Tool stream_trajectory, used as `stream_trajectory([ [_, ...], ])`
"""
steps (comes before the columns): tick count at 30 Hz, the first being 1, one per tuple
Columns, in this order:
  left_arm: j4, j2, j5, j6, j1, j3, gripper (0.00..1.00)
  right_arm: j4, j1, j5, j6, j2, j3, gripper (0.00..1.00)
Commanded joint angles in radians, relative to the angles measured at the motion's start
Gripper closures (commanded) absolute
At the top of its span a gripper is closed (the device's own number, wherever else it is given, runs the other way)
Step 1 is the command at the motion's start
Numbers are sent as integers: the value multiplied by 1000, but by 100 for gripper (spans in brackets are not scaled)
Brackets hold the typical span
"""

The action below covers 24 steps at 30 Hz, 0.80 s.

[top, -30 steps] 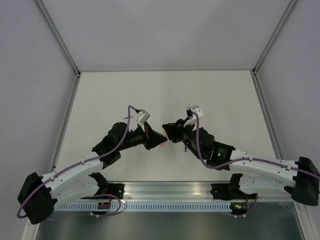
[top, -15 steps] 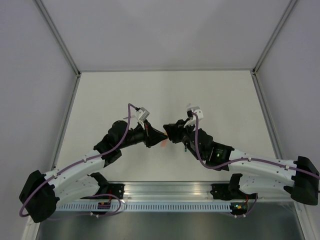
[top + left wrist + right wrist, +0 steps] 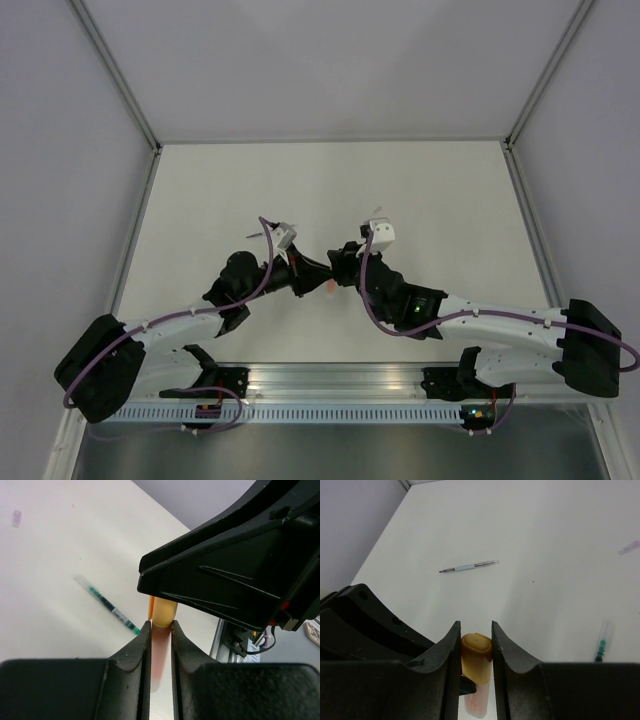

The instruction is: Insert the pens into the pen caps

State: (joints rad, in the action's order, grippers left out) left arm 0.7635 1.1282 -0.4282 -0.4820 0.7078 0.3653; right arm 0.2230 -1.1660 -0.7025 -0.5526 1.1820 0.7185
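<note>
The yellow-orange cap [image 3: 476,650] sits on the tip of the pink-orange marker [image 3: 159,660]; how deep, I cannot tell. The left gripper [image 3: 161,627], nearly closed, clamps the marker. The right gripper [image 3: 476,630], narrowly parted, clamps the cap. The green pen [image 3: 107,605] lies at four o'clock of the left gripper, and the silver pen [image 3: 468,566] at ten o'clock of the cap.

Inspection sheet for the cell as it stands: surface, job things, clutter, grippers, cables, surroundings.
Surface: white table, tiny dark speck.
Job's things: pink-orange marker and yellow-orange cap meet between the grippers; green pen, silver pen and a pale small tube lie loose.
Clutter: nothing seen.
Grippers: left gripper shut on the marker; right gripper shut on the cap.
Cables: purple cables run along both arms.
Surroundings: grey walls, metal rail at the near edge.
</note>
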Motion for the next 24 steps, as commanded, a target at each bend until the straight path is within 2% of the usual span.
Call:
stream_trajectory([
  [1,240,24,112,-3,-41,27,98,-23,-38,38,-24,36,5,100],
  [8,201,22,75,-6,-42,46,98,-131,3,60,-58,99,107,100],
  [13,171,24,72,3,-42,44,90,-120,41,92,-72,105,95,100],
  [17,149,31,57,3,-41,58,73,-125,71,121,-72,107,101,100],
  [19,145,35,26,2,-41,64,71,-132,86,133,-72,108,105,100],
  [23,122,28,2,2,-42,77,47,-139,98,153,-69,97,117,100],
  [24,114,25,3,2,-41,77,44,-140,101,153,-67,96,121,100],
])
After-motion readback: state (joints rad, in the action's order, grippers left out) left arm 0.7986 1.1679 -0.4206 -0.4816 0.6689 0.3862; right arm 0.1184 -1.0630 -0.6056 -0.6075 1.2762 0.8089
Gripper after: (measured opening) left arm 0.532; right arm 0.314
